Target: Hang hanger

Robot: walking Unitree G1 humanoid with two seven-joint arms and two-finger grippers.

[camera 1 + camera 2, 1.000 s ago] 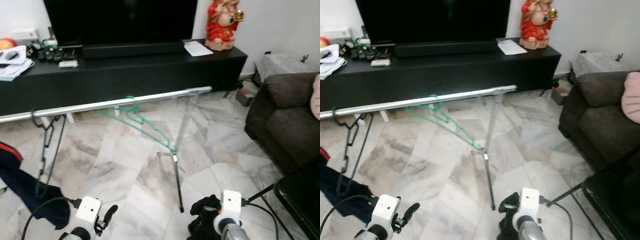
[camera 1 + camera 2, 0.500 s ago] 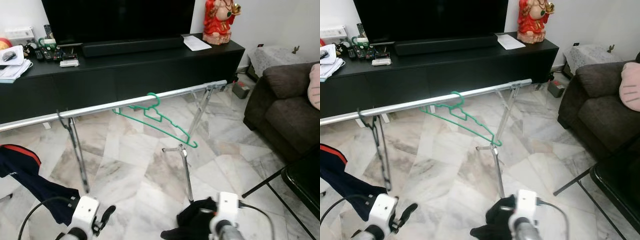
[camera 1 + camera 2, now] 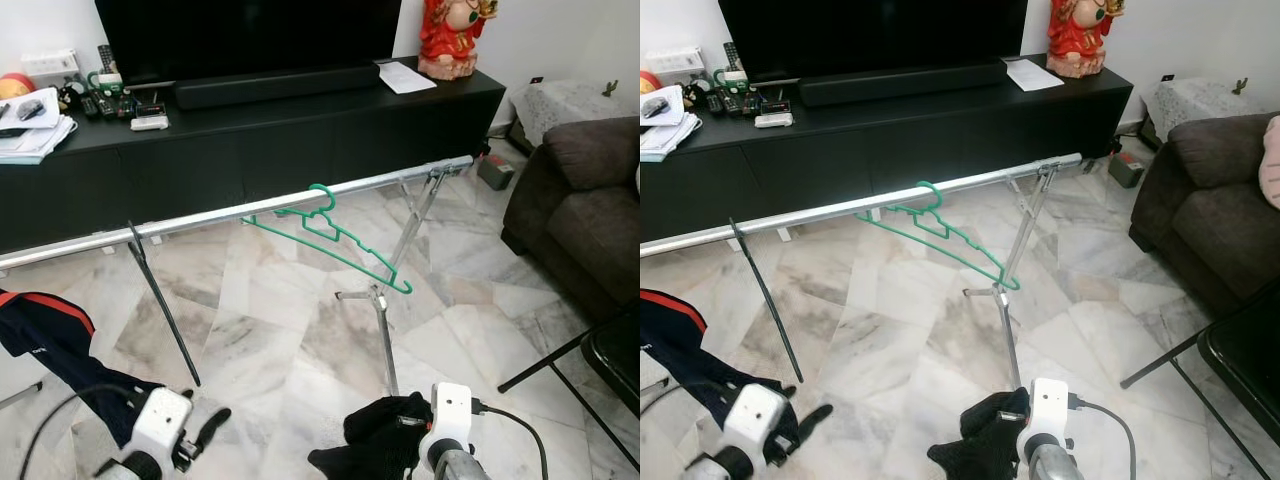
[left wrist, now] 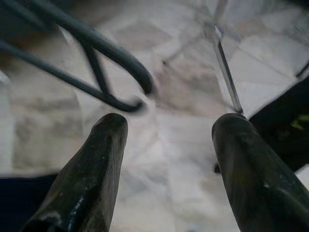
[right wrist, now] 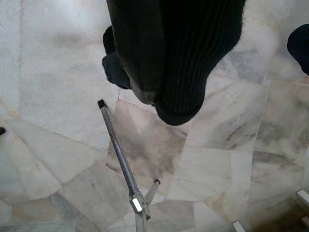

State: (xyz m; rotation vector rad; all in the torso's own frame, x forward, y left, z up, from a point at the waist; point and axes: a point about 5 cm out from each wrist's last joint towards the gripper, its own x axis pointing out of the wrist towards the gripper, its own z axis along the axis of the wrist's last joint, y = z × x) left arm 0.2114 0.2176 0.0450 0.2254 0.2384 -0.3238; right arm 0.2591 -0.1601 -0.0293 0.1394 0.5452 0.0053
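A green hanger (image 3: pixel 330 232) hangs by its hook on the long silver rail (image 3: pixel 230 213) in front of the TV cabinet. Further left on the rail a black hanger (image 3: pixel 160 305) hangs slanted and edge-on; its wire (image 4: pixel 96 58) also crosses the left wrist view. My left gripper (image 4: pixel 166 125) is low at the bottom left, open, with nothing between its fingers (image 4: pixel 91 174). My right gripper (image 5: pixel 159 72) is low at the bottom middle, shut on a black knit cloth (image 3: pixel 378 447) that drapes over its fingers.
The rail's stand (image 3: pixel 385 335) rises just ahead of my right arm. A navy garment with a red stripe (image 3: pixel 45 340) hangs at the left. A black TV cabinet (image 3: pixel 260 140) stands behind, a dark sofa (image 3: pixel 585 210) at the right, and a black chair (image 3: pixel 610 355) at the lower right.
The camera has shifted, so the whole scene sits differently. The black hanger has swung on the rail and now shows edge-on. The green hanger stays hooked; the right gripper still holds the cloth.
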